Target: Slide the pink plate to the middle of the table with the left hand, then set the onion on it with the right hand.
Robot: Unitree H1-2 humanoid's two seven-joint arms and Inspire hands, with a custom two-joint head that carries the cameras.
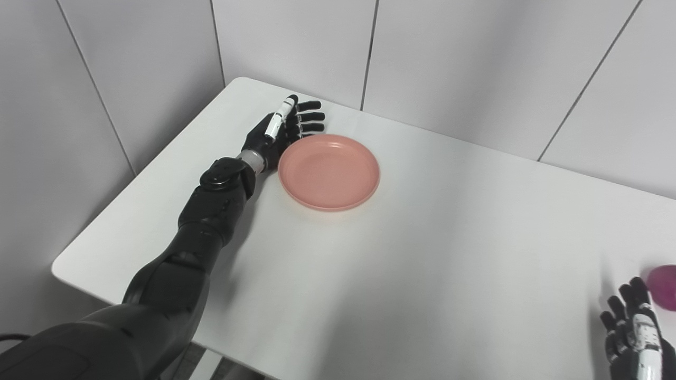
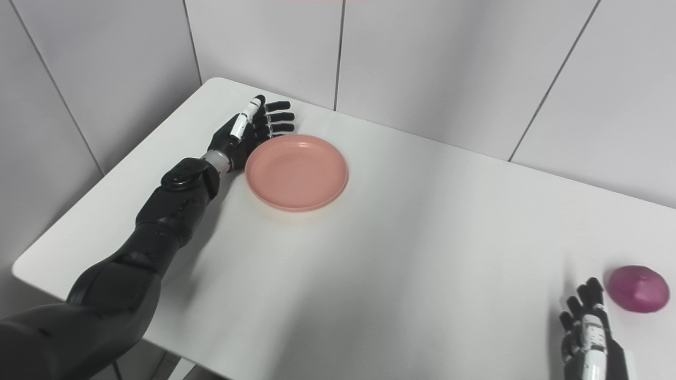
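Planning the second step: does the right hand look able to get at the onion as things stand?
Probably yes. The right hand is open, just left of the onion, apart from it, and only bare table lies between them. The pink plate is far off.

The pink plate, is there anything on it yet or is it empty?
Empty. The pink plate shows only its bare inside, and the onion lies on the table beside the right hand.

Left robot hand [image 2: 252, 129] beside pink plate [image 2: 296, 172] (fingers spread); onion [image 2: 638, 288] near right robot hand [image 2: 587, 324].
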